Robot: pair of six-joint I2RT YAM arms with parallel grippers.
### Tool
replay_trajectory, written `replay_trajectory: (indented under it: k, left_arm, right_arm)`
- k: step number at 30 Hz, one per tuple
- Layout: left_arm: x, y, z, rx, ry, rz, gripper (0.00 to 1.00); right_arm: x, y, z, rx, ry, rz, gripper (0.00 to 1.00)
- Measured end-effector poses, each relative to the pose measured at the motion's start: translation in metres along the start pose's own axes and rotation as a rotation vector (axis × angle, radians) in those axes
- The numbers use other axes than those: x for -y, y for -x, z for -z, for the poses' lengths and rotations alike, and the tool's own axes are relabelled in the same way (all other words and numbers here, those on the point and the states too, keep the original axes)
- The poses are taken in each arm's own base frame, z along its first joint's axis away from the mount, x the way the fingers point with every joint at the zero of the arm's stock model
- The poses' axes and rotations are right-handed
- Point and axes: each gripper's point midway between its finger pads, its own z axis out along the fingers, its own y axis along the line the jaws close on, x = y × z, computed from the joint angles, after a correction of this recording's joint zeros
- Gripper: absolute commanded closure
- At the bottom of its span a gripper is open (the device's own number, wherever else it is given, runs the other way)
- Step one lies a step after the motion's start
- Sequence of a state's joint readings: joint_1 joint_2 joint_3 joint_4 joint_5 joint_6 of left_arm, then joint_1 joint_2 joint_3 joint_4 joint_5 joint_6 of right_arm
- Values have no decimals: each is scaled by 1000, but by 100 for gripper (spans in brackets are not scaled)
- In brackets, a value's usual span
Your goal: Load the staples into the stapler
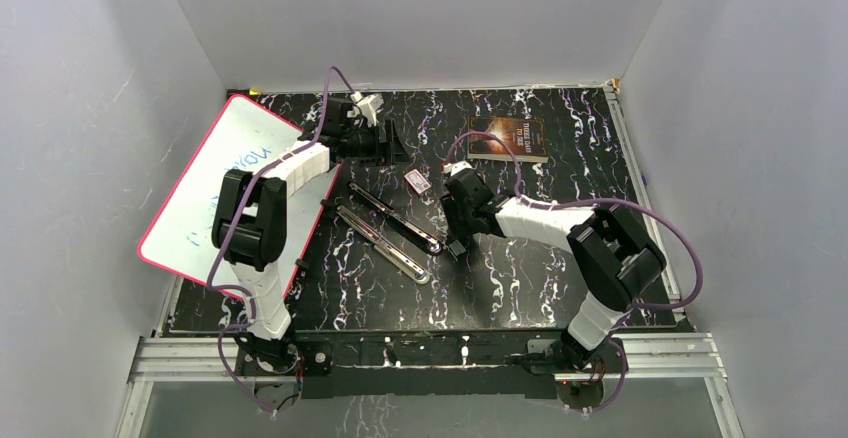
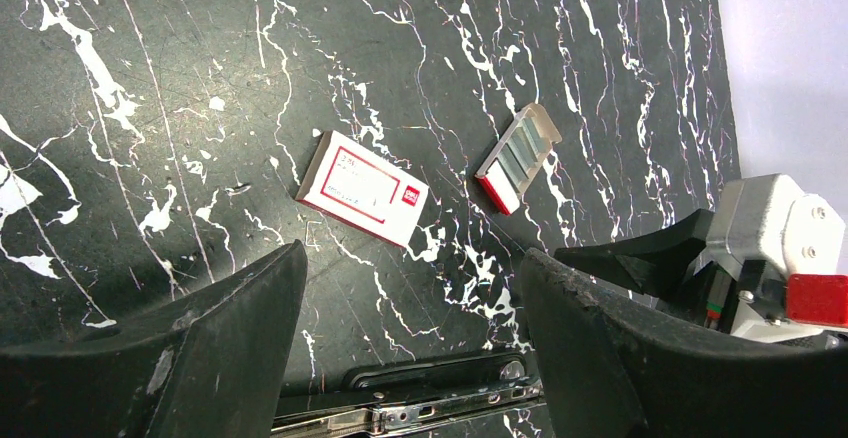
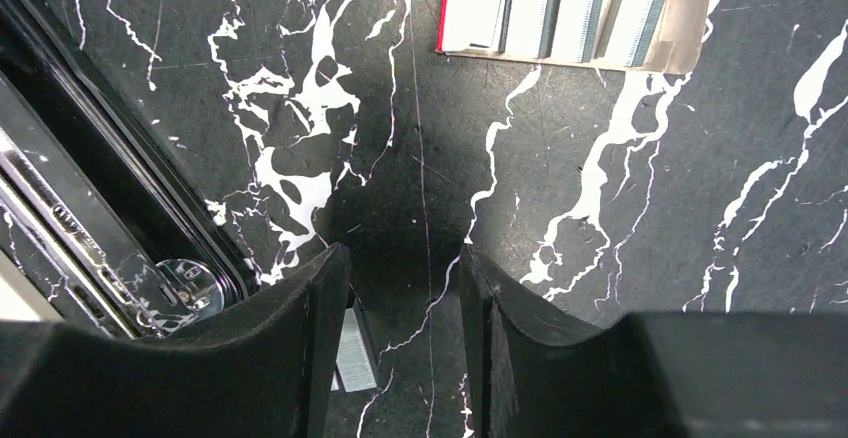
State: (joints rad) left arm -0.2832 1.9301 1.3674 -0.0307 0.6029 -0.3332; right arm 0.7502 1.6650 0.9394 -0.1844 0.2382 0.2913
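Observation:
The stapler (image 1: 390,228) lies opened flat mid-table, its two long arms side by side; its metal rail shows in the left wrist view (image 2: 430,403) and its end in the right wrist view (image 3: 100,228). A small tray of staples (image 3: 575,3) lies past my right gripper (image 3: 403,256); it also shows in the left wrist view (image 2: 518,156). One loose staple strip (image 3: 355,353) lies on the table between the right fingers, against the left one and apart from the other; the jaws are open. My left gripper (image 2: 412,255) hangs open above the table, holding nothing.
A white and red staple box sleeve (image 2: 362,190) lies beside the tray. A book (image 1: 510,138) sits at the back right. A whiteboard (image 1: 240,183) leans at the left under the left arm. Grey walls close in the black marbled table (image 1: 560,288).

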Motion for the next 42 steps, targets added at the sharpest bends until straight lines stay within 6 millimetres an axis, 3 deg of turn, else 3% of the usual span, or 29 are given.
replay_trajectory:
  k: [15,31,36,42]
  left_arm:
    - [0,0,0,0,1,0,23]
    - [0,0,0,0,1,0,23]
    - [0,0,0,0,1,0,23]
    - [0,0,0,0,2,-1,23]
  right_arm:
    - [3,-17,2,-69,-1,14,48]
    - [14,-51,27,-162,-6,26,47]
    - [16,-30,37,-75,-21,-3,46]
    - [27,19,46,102,-24,-86,53]
